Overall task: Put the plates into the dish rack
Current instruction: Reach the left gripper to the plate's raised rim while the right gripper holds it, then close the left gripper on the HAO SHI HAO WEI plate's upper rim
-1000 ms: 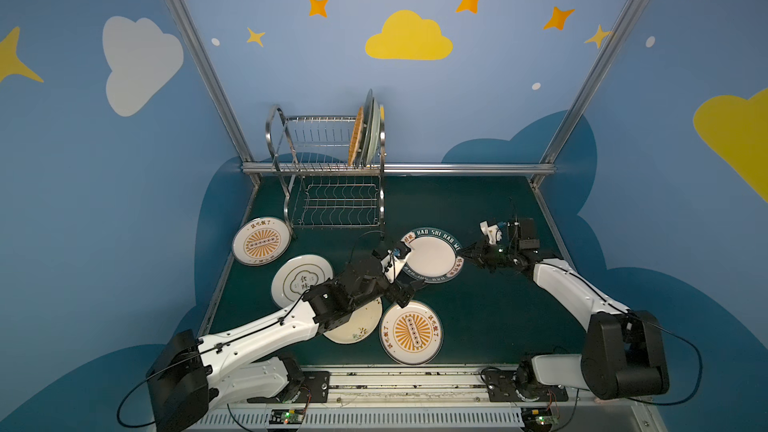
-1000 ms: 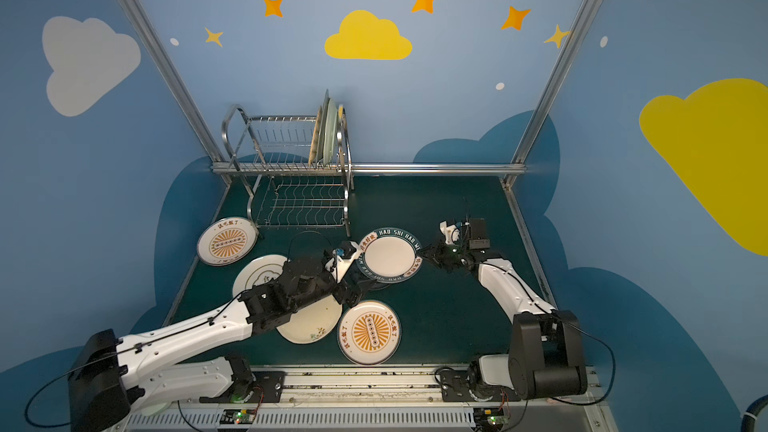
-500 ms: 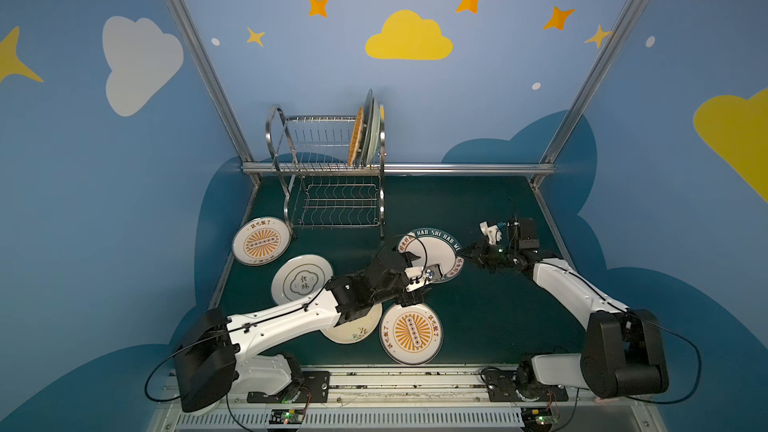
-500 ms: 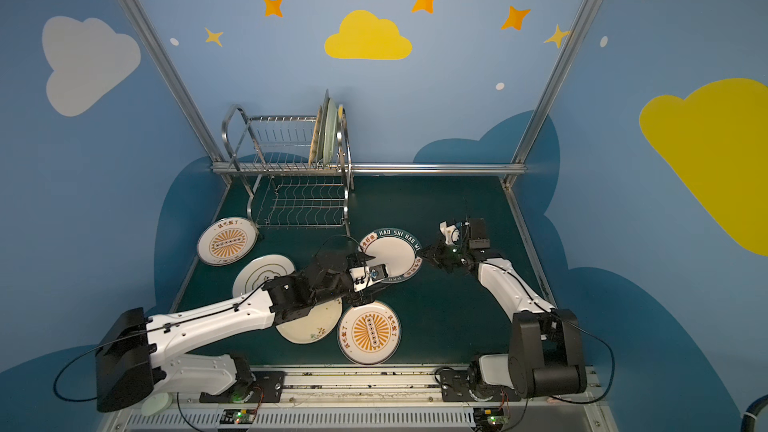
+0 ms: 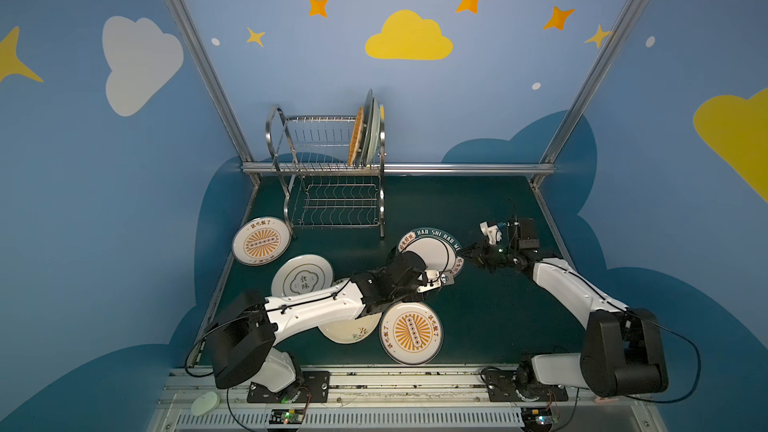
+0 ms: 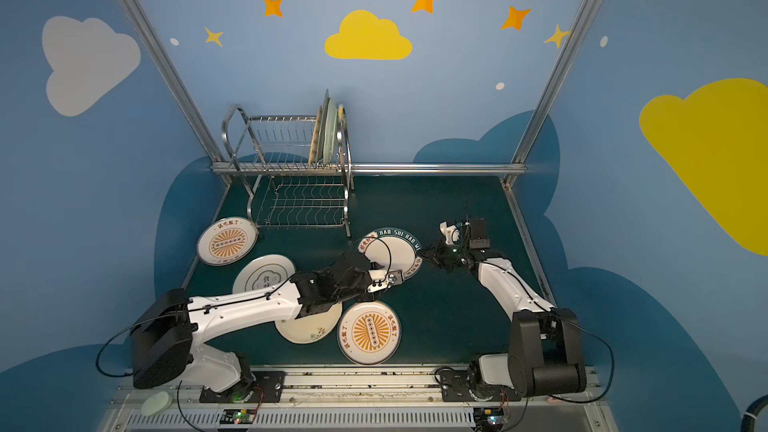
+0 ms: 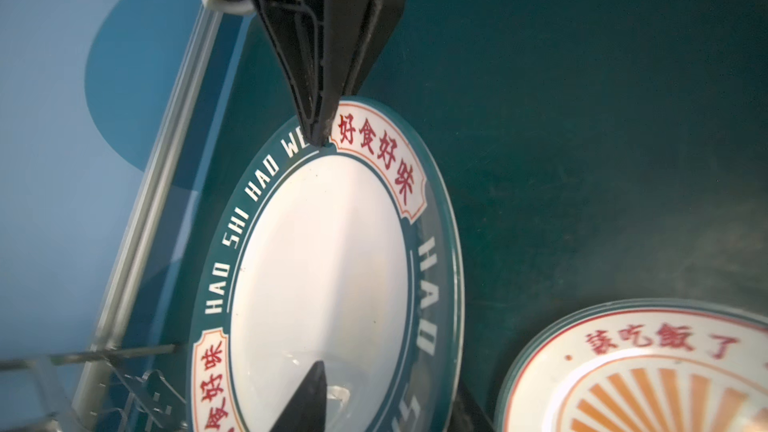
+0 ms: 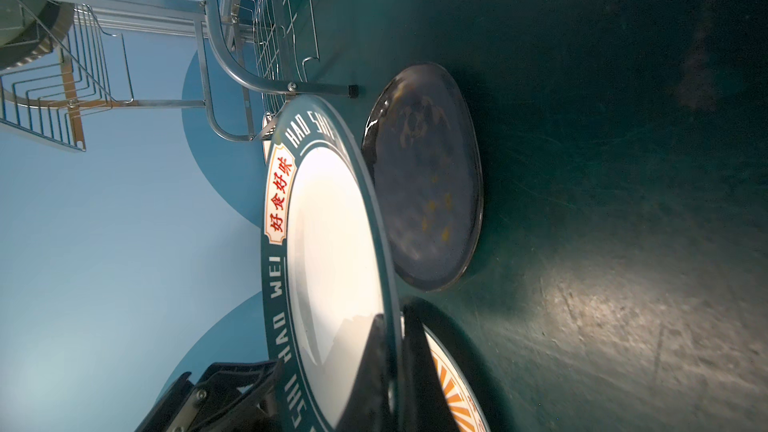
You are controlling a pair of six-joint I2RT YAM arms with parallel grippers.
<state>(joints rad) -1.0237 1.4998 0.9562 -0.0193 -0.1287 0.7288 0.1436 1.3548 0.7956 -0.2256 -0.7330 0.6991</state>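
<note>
L arm [image 5: 316,309] stretched low, fwd and across to the right, wrist [image 5: 401,274] near mid scene. L pincer [image 7: 386,405] jaws apart, one finger over and one under the teal-rimmed plate [image 7: 320,284] rim, no clamp seen. R arm [image 5: 569,284] angled fwd and inward. R pincer [image 5: 463,252] pinched tight on the opposite rim of same plate, tips pointing toward L pincer.
</note>
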